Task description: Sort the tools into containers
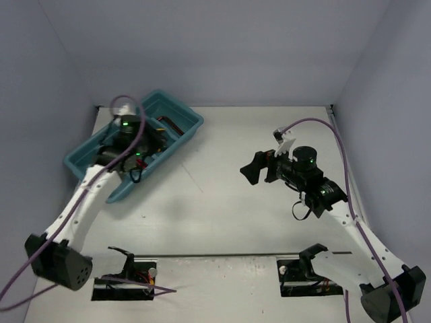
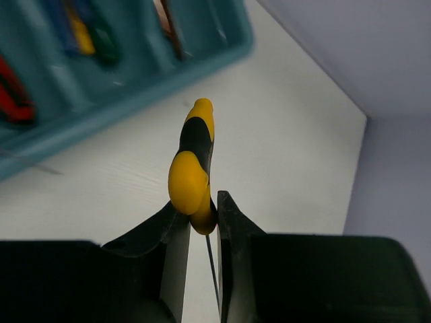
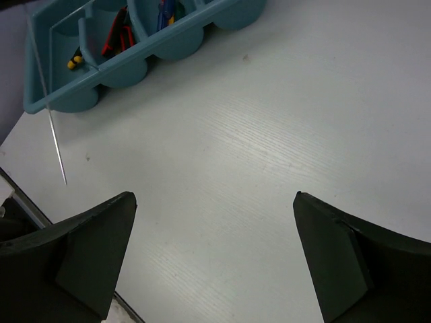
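**Item 1 – left arm** (image 1: 87, 195). It reached from its base up and over the teal tray (image 2: 135, 94), with the wrist above the tray's near long side in the overhead view. The left gripper (image 2: 201, 205) was clenched on a yellow-black T-handle driver (image 2: 192, 161). The fingers (image 2: 172, 235) pinched the lower end of the handle, and the thin shaft ran down between them. From the wrist view the handle stood up against the bare table (image 2: 289, 155) just beside the tray's long wall. It could not be told which compartment lay under the driver.

**Item 2 – tray contents.**
- End compartment: another yellow-black tool (image 3: 74, 60).
- Next compartment: red-handled pliers.
- Compartment after that: blue and green screwdrivers (image 3: 165, 10).

**Item 3 – right arm** (image 1: 357, 229). It was folded at the elbow, well apart from the tray on its right side, with the wrist turned toward the tray. The right gripper (image 3: 214, 202) was released and held nothing. Its fingers (image 3: 101, 249) were spread wide over the table, with only tabletop showing between them.
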Controlling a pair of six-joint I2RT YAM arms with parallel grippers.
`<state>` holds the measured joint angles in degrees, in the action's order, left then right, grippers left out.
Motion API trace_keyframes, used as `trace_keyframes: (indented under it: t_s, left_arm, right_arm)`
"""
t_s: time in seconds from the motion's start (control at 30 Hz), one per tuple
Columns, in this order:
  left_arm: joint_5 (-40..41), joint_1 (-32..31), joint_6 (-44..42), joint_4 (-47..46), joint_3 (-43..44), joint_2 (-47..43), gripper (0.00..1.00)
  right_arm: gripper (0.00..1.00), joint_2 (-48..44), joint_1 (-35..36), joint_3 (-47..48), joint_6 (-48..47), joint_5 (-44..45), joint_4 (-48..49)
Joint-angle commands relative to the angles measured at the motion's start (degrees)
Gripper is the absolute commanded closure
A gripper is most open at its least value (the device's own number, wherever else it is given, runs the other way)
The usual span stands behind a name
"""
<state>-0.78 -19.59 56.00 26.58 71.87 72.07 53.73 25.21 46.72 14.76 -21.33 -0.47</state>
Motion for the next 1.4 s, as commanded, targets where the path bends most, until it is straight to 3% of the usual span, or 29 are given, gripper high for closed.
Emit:
trace_keyframes:
  t_s: [0.0,0.07,0.17,0.43,0.6,0.73,0.8,0.93,0.97,1.13,1.37]
  left_arm:
    - [0.7,13.6,-5.7,12.0,-2.6,-10.4,1.00]
    - [-1.3,23.2,-7.1,13.0,-4.3,-12.0,1.00]
    - [-4.3,31.6,-8.1,13.0,-5.5,-11.1,1.00]
    - [-6.2,41.8,-7.8,8.8,-5.1,-0.7,1.00]
    - [-6.2,43.6,-8.7,7.6,-2.6,7.3,0.99]
    - [-6.8,44.7,-9.9,7.6,-0.1,12.1,0.87]
    - [-6.7,44.7,-10.5,7.8,1.3,13.4,0.78]
    - [-6.8,44.8,-11.2,7.8,1.9,14.0,0.49]
    - [-6.9,44.8,-11.3,7.9,1.8,13.8,0.46]
    - [-9.1,44.8,-12.2,8.9,2.3,11.1,0.41]
    - [-13.9,42.6,-14.8,14.5,7.0,-1.2,0.40]
  right_arm:
    - [0.00,-4.1,0.2,-2.7,0.2,0.5,0.7]
    - [0.00,-5.7,0.3,-4.1,1.0,0.1,0.7]
    - [0.00,-6.8,0.3,-4.9,1.4,-0.8,0.6]
    - [0.00,-8.3,2.7,-4.6,0.8,-0.6,-2.1]
    - [0.00,-9.2,3.8,-4.3,-0.1,0.7,-3.6]
    - [0.00,-9.4,4.4,-3.7,-1.0,1.8,-4.9]
    - [0.00,-9.4,4.5,-3.6,-1.2,2.2,-5.3]
    - [0.00,-9.2,4.5,-3.3,-1.4,2.7,-5.7]
    - [0.00,-9.1,4.5,-3.2,-1.4,2.8,-5.8]
    - [0.00,-8.9,4.5,-2.3,-1.6,4.2,-6.4]
    - [0.00,-7.6,4.4,4.0,-3.5,11.8,-10.8]
